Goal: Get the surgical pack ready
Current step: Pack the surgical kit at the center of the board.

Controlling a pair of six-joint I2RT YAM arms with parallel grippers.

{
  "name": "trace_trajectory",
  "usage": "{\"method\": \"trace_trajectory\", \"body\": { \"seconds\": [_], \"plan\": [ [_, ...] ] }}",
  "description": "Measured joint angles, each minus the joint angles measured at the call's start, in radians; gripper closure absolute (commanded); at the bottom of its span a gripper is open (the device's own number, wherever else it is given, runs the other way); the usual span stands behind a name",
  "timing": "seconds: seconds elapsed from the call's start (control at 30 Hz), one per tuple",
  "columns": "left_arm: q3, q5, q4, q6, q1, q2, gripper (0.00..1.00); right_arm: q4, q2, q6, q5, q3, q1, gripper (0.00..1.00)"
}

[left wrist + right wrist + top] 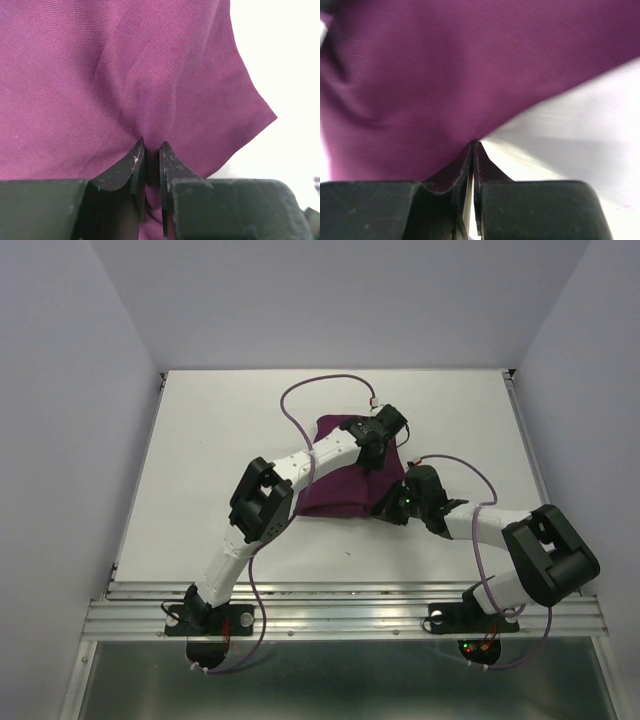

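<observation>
The surgical pack lies mid-table as a deep-purple cloth bundle; whatever is inside it is hidden. My left gripper is down on the bundle's top right part. In the left wrist view, my left gripper is shut on a raised fold of the purple cloth. My right gripper is at the bundle's near right corner. In the right wrist view, my right gripper is shut, with its tips pinching the thin edge of the purple cloth just above the table.
The white table is bounded by pale walls at the back and on both sides. A metal rail runs along its near edge. Purple cables loop above the arms. Bare table shows to the right of the cloth.
</observation>
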Motion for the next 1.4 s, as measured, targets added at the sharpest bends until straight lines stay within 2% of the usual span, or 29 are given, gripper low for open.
{"method": "trace_trajectory", "body": {
  "seconds": [0.2,0.37,0.6,0.87,1.1,1.27,1.4],
  "plan": [
    [0.0,0.013,0.001,-0.002,0.002,0.0,1.0,0.013,0.014,0.002,0.011,-0.02,-0.003,0.91],
    [-0.027,0.023,0.028,-0.002,0.002,-0.01,1.0,-0.014,-0.044,-0.017,0.032,-0.017,-0.079,0.92],
    [-0.076,0.041,0.052,-0.001,0.013,-0.059,1.0,-0.059,-0.012,-0.047,0.052,0.09,-0.161,0.92],
    [-0.078,0.06,0.052,-0.012,0.032,-0.077,1.0,-0.056,0.242,-0.053,0.054,0.32,-0.166,0.92],
    [-0.092,0.062,0.052,-0.017,0.041,-0.097,1.0,-0.027,0.48,-0.045,-0.011,0.491,-0.172,0.92],
    [-0.118,0.069,0.06,-0.03,0.062,-0.128,1.0,-0.031,0.464,-0.057,-0.009,0.487,-0.173,0.92],
    [-0.144,0.077,0.067,-0.042,0.084,-0.152,1.0,-0.032,0.33,-0.071,-0.001,0.373,-0.173,0.92]
  ]
}}
